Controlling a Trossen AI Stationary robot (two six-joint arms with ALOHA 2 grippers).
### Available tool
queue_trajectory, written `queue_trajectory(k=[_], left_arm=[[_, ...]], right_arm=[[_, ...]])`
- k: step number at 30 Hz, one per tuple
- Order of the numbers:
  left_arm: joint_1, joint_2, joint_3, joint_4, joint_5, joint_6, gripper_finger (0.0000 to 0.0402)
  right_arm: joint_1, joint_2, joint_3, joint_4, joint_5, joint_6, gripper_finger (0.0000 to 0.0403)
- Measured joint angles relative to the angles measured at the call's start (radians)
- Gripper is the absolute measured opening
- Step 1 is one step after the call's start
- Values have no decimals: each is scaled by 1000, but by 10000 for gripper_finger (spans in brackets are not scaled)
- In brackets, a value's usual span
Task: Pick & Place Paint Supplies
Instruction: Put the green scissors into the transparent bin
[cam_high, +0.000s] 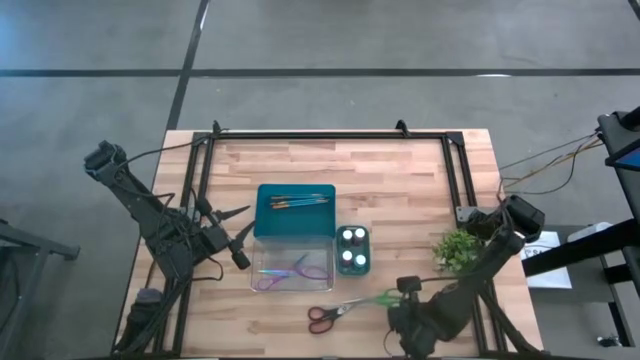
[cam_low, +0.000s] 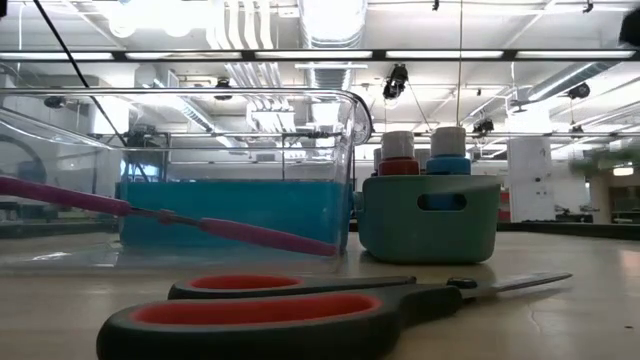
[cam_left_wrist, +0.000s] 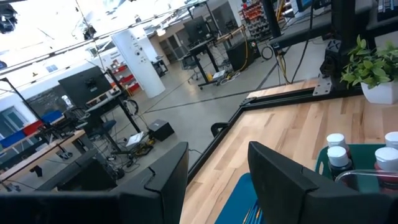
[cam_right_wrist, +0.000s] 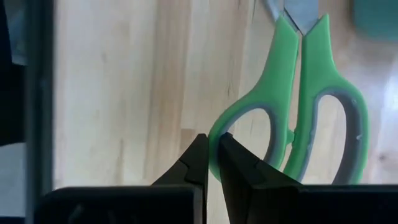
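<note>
The right gripper (cam_right_wrist: 212, 163) has its jaws together, tips gripping the rim of one loop of the green scissors (cam_right_wrist: 298, 106), which are lifted off the table (cam_high: 400, 170). Just beyond them lie red-handled scissors (cam_high: 330, 314). The left gripper (cam_high: 243, 236) hangs with jaws apart, holding nothing, beside the teal tray (cam_high: 295, 222) with brushes (cam_high: 300, 200). Purple scissors (cam_high: 290, 270) lie in the clear box (cam_high: 292, 268); four paint bottles (cam_high: 353, 250) stand in the small teal caddy (cam_low: 430, 222).
</note>
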Motion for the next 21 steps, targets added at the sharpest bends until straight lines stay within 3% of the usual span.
queue_trajectory(k=[3,9,21], left_arm=[[0,0,0,0,17,-1,173],[2,0,4,1,200,-4,173],[5,0,6,30,202,8,173]], right_arm=[[18,0,55,-19,59,-10,17],[22,-1,93,-35,153,-78,17],[-42,-1,206,-76,361,-350,17]])
